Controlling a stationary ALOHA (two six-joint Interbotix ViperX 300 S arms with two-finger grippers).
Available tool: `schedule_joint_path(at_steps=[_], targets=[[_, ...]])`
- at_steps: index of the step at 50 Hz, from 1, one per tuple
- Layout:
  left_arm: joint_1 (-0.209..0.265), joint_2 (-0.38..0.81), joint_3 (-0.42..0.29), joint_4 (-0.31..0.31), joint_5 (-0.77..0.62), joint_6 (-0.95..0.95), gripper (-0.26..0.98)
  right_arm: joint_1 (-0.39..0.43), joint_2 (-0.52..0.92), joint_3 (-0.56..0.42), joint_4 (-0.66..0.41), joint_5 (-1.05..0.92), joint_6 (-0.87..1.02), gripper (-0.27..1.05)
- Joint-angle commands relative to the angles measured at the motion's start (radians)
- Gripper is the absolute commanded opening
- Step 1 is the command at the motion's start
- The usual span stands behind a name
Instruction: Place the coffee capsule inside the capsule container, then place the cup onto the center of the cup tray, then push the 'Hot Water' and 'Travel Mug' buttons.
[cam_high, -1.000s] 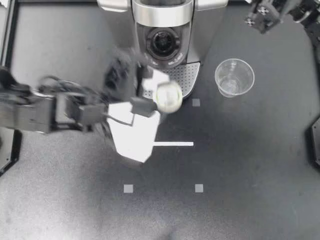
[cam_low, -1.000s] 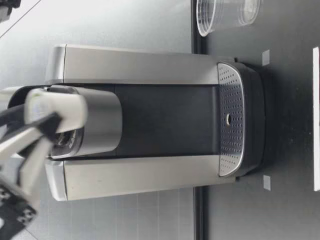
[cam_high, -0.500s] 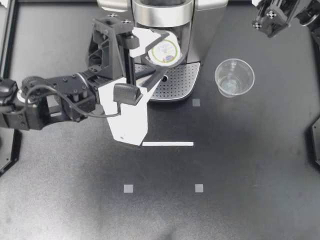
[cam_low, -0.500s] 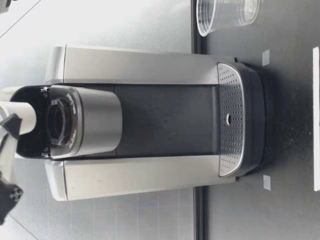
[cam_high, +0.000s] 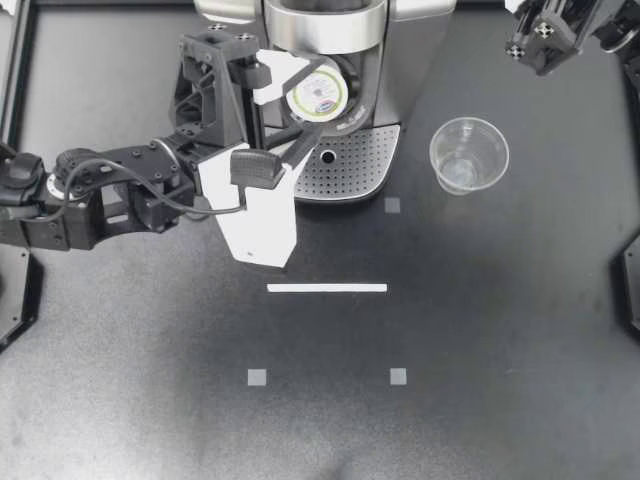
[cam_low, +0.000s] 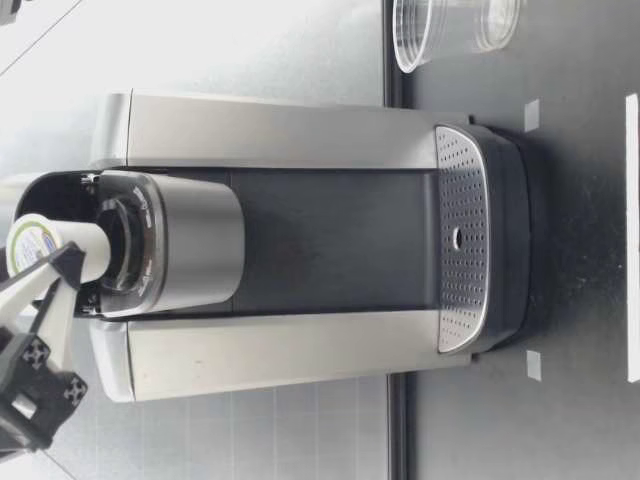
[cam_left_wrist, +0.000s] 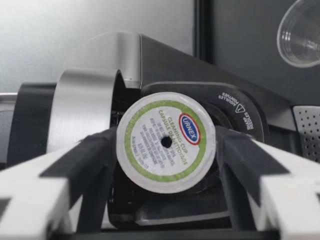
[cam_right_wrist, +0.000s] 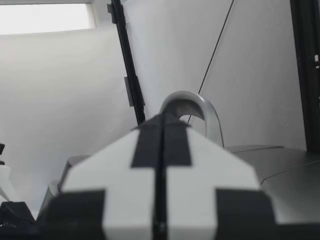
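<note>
My left gripper is shut on the coffee capsule, a white pod with a green-ringed lid. The pod hangs over the open capsule holder of the silver coffee machine. From table height the capsule stands lid up, its bottom at the mouth of the holder. In the left wrist view both fingers press the capsule from two sides. The clear plastic cup stands upright on the table beside the perforated cup tray. My right gripper is shut and holds nothing, at the far right corner.
A white tape line and small grey squares mark the black table in front of the machine. The machine's raised handle shows ahead of my right gripper. The cup stands to the right of the machine's cup tray.
My left arm has carried the capsule from above the cup tray back and up to the open capsule holder. The right arm and the cup have stayed put.
</note>
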Motion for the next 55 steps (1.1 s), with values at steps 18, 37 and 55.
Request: schedule_joint_path(at_steps=[18, 37, 55], targets=[[0.021, 0.0, -0.008, 0.005, -0.035, -0.012, 0.47, 0.005, -0.011, -0.011, -0.003, -0.005, 0.002, 0.07], [0.031, 0.017, -0.006, 0.005, -0.029, -0.074, 0.53, 0.005, -0.012, -0.006, -0.002, -0.006, 0.002, 0.06], [0.031, 0.006, 0.002, 0.005, -0.031, -0.084, 0.76, 0.005, -0.006, -0.008, -0.002, -0.006, 0.005, 0.07]])
